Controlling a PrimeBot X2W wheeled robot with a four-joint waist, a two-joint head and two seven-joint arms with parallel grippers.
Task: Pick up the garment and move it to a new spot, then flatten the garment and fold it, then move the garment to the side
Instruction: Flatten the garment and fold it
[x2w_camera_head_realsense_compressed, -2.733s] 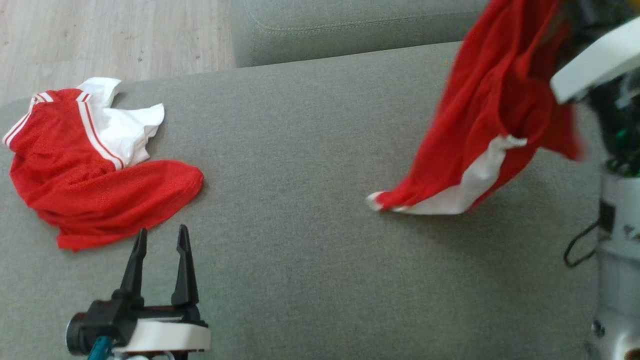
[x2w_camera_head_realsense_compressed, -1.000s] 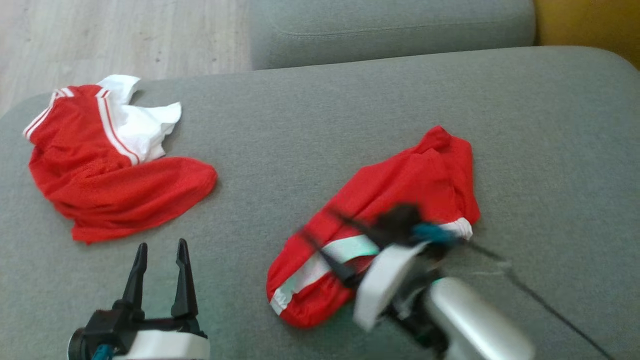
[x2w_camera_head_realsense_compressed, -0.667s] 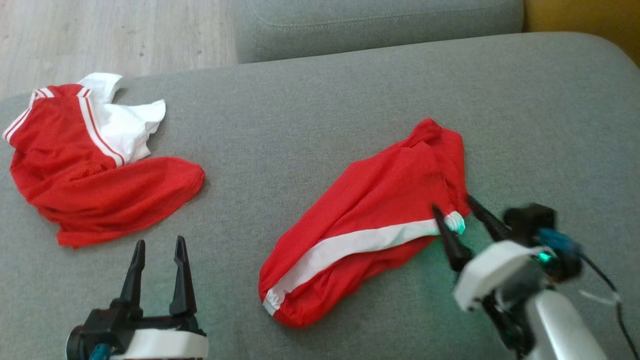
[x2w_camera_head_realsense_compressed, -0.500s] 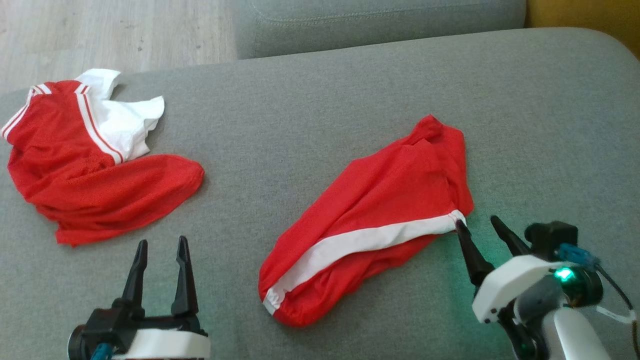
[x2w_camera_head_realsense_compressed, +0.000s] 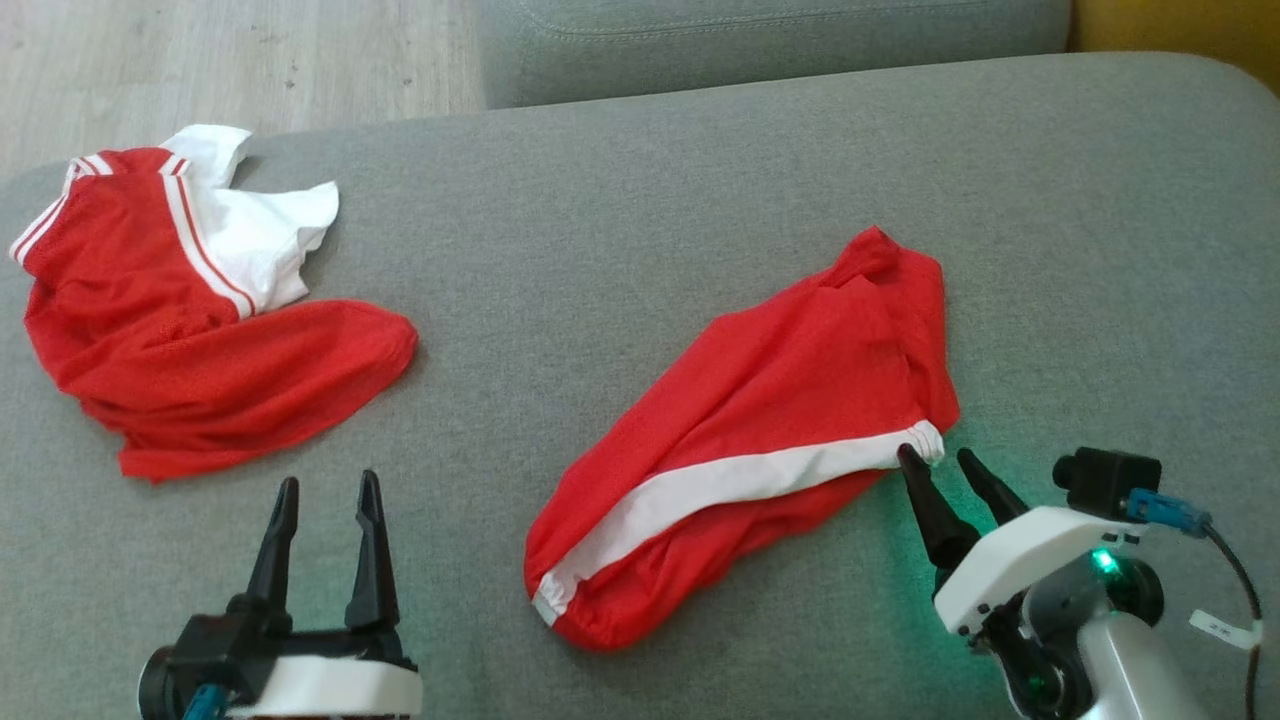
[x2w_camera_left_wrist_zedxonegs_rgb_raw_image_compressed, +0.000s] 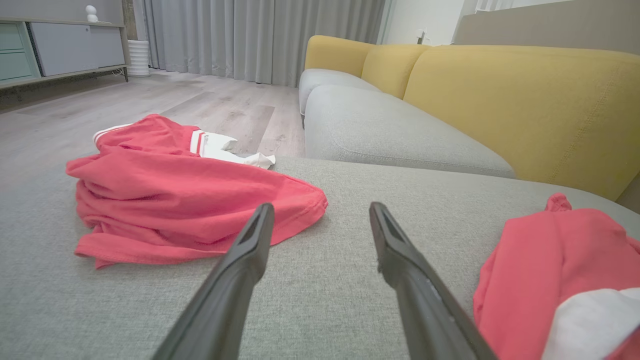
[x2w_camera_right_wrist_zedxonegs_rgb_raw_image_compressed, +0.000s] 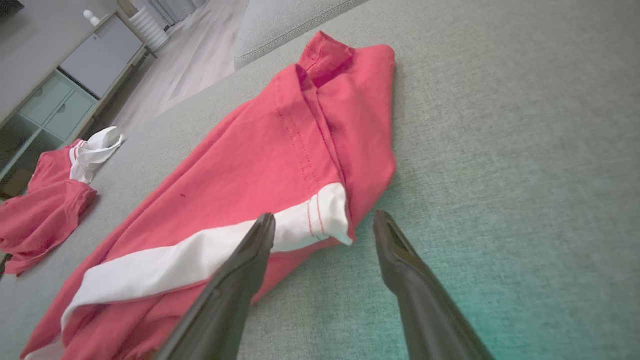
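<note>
Right claw (x2w_camera_head_realsense_compressed: 934, 453) is wide open & holds nothing. Tips sit low over the grey fabric sofa seat (x2w_camera_head_realsense_compressed: 640, 200), w/ the red mesh garment with a white side band (x2w_camera_head_realsense_compressed: 760, 400) directly ahead. The band's end corner lies just in front of the tips, approx btw them, nearer the left-hand finger in the right wrist view; can't tell if that finger touches cloth. Rest of the garment runs away ahead & to the claw's left as a long, doubled-over, rumpled heap, not flat.

Left claw (x2w_camera_head_realsense_compressed: 328, 480) is also fully spread & empty, over bare seat. A second crumpled red-and-white garment (x2w_camera_head_realsense_compressed: 180, 330) lies ahead & slightly left of it, near but apart; the task garment is off to its right.

Judgement: garment prob. lies at its new spot, flattening not yet done. What could go wrong:
- a pinch at the corner catches only the top layer, so layers slide & cloth bunches instead of spreading
- tips this low dig into the soft seat & snag it
- thin mesh slips from narrow tips if the bite is shallow, so it drops mid-pull
- pulling w/ one claw, far end not anchored, drags the whole heap
- left claw takes the wrong red garment, since colours match
</note>
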